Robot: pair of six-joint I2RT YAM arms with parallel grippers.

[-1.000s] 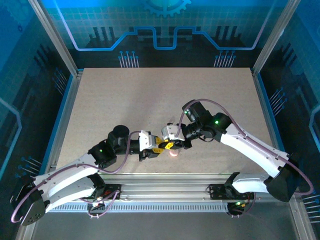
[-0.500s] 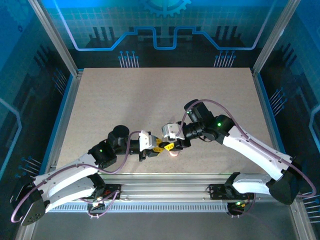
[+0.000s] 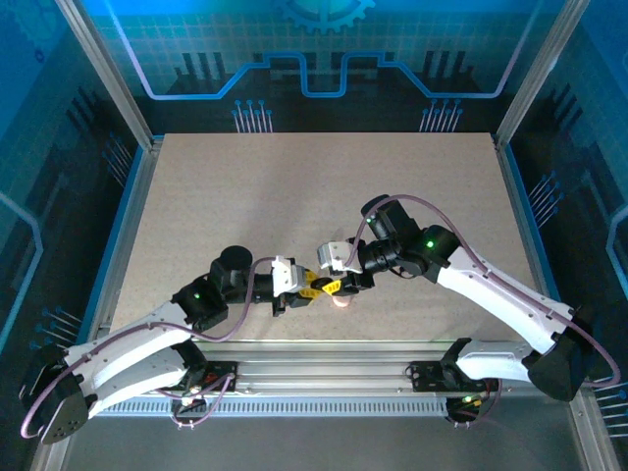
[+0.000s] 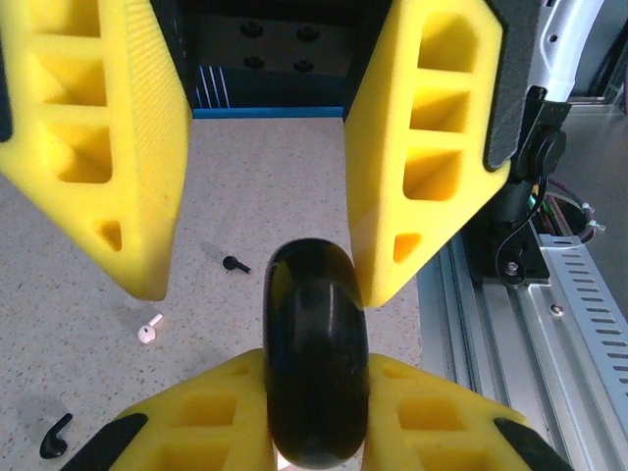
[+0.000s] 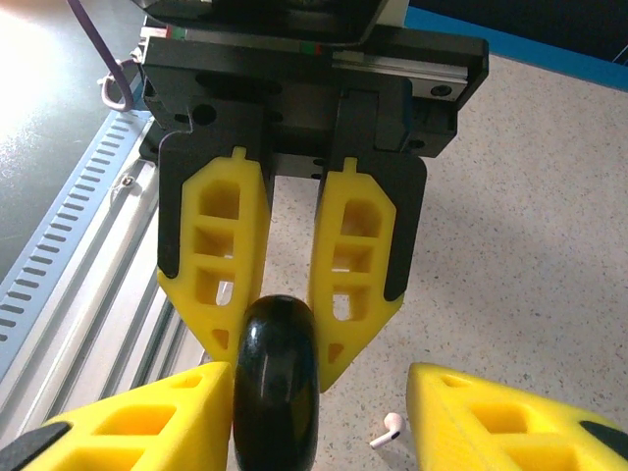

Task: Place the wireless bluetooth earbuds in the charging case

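Left wrist view, entries listed nearest first.

1. Left tool: closed on the black charging case, which sits edge-on between its pads. A second ago this tool stood a little wider. It has since pinched down further. I cannot tell whether the lid is up or down.
2. Right tool: jaws apart, one on each side of the case. It was clamped a second ago and has let go. One finger sits close against the case's side, and I cannot tell whether it touches.
3. Bench, loose items: second black earbud at the lower left edge, then a white earbud, then a black earbud farthest out. All three lie apart from one another and outside the case.

Right wrist view: I see the same grip from the other side. The left tool's fingers are tight on the case, and the right tool's own fingers are spread wide, with the white earbud on the bench between them.

Top external: both tools meet nose to nose near the front edge of the bench. A pale pink lump lies just beside them, too small for me to identify.

Assessment: I read this as a completed handover, right to left. The left tool now steadies the case and the right is free to fetch an earbud. No earbud looks seated yet.
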